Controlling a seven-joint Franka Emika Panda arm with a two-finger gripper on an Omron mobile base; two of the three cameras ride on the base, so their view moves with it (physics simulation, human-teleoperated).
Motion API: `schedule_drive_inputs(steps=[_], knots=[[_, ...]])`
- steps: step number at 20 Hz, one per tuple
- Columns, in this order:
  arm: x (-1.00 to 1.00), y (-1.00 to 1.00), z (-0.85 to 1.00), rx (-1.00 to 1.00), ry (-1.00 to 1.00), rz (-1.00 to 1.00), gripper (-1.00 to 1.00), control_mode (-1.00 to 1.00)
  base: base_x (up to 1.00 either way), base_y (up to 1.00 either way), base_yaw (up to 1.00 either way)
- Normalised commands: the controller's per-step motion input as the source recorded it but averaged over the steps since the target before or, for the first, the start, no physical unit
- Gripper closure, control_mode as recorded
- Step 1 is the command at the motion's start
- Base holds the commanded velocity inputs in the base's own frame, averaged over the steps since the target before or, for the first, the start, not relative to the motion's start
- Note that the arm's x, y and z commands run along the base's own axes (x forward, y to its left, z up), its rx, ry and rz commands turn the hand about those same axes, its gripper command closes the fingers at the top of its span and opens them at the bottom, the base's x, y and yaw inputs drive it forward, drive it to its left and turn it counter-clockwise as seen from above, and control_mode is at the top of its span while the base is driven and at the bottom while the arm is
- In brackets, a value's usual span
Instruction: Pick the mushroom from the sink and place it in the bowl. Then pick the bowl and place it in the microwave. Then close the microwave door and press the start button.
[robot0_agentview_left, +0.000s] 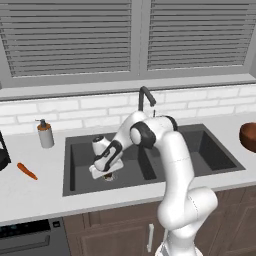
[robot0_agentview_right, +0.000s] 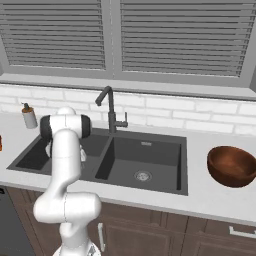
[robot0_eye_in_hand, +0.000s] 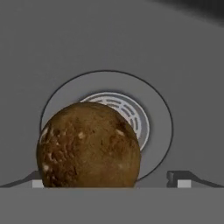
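My tool (robot0_agentview_left: 107, 174) hangs low in the left basin of the dark grey double sink (robot0_agentview_left: 80, 187), jaws spread wide and gripping nothing. The small brown speckled mushroom (robot0_eye_in_hand: 89, 146) sits between my fingertips (robot0_eye_in_hand: 178, 178), just beside the round metal drain (robot0_eye_in_hand: 127, 116) — lined up for a squeeze, I judge. The reddish-brown wooden bowl (robot0_agentview_right: 231, 166) waits on the pale counter (robot0_agentview_right: 200, 200) right of the sink.

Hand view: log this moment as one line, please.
phase: reach | gripper: open, around mushroom | mushroom: on sink drain | bowl: on counter, empty
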Motion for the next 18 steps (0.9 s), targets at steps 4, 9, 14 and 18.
schedule_drive_inputs(steps=[4, 9, 14, 18], knots=[[0.22, 0.00, -0.28, 0.00, 0.00, 0.00, -1.00, -1.00, 0.00, 0.00, 0.00], [0.05, 0.00, -0.11, 0.00, -0.04, 0.00, 1.00, -1.00, 0.00, 0.00, 0.00], [-0.17, 0.00, -0.03, 0.00, 0.00, 0.00, 1.00, -1.00, 0.00, 0.00, 0.00], [-0.80, -0.01, 0.55, 0.00, -0.17, 0.00, 1.00, -1.00, 0.00, 0.00, 0.00]])
